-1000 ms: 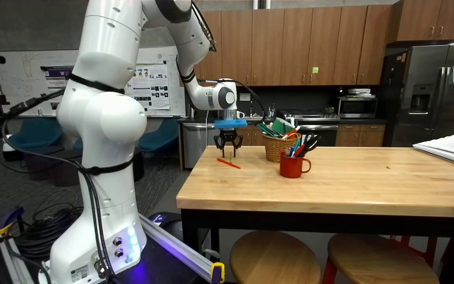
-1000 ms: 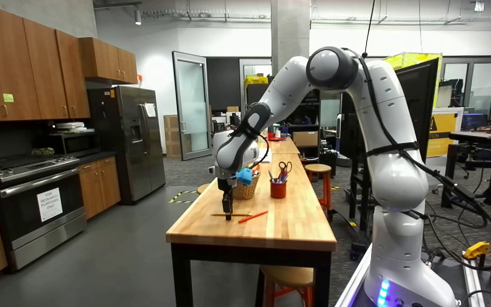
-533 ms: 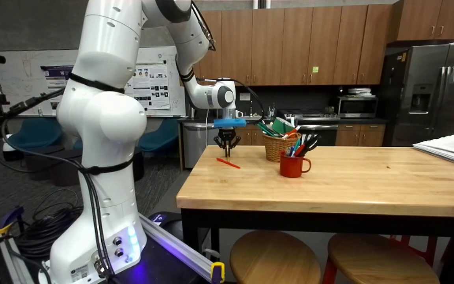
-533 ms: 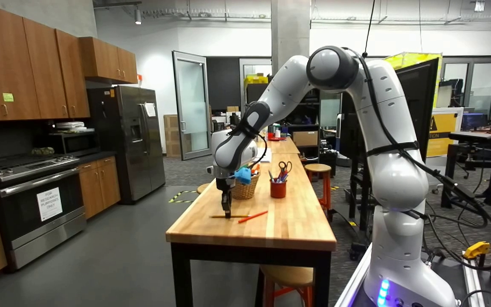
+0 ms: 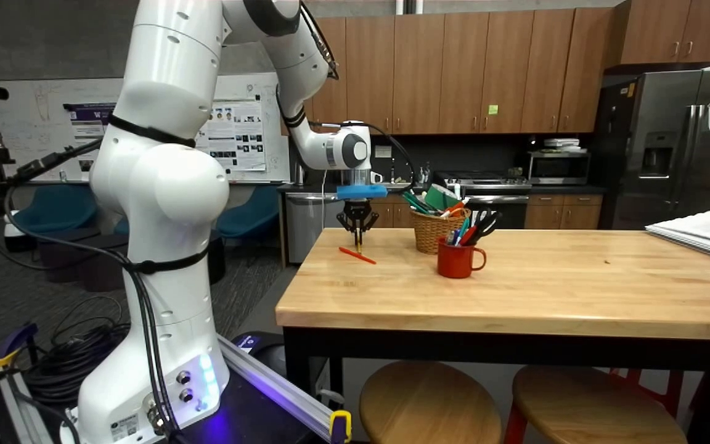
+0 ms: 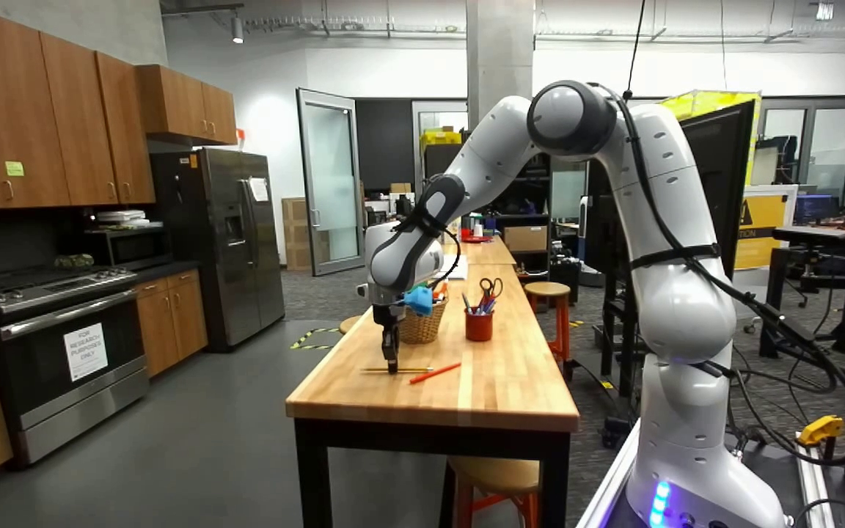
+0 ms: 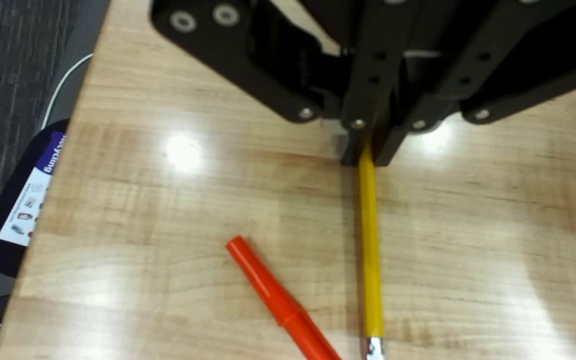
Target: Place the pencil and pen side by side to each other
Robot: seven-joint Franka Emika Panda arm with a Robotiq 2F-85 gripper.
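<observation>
A yellow pencil (image 7: 370, 250) runs straight out from between the fingertips of my gripper (image 7: 367, 160), which is shut on it. Its silver end band shows at the bottom of the wrist view; the part between and behind the fingers is hidden. Whether the pencil touches the tabletop or hangs just above it, I cannot tell. The red pen (image 7: 278, 300) lies on the table at a slant to the pencil, a small gap apart, its near end cut off by the wrist view's edge. In an exterior view the pen (image 6: 435, 373) is beside the pencil (image 6: 415, 369), not parallel to it.
A wicker basket (image 5: 432, 233) with assorted items and a red mug (image 5: 455, 260) with pens and scissors stand beyond the pen. The wooden table (image 5: 515, 290) has an edge close to the gripper. A stack of papers (image 5: 709, 234) lies at the far end.
The fingers, apart one second ago, have come together on the pencil. In the last half second gripper and pencil have stayed in place. The pen has stayed put.
</observation>
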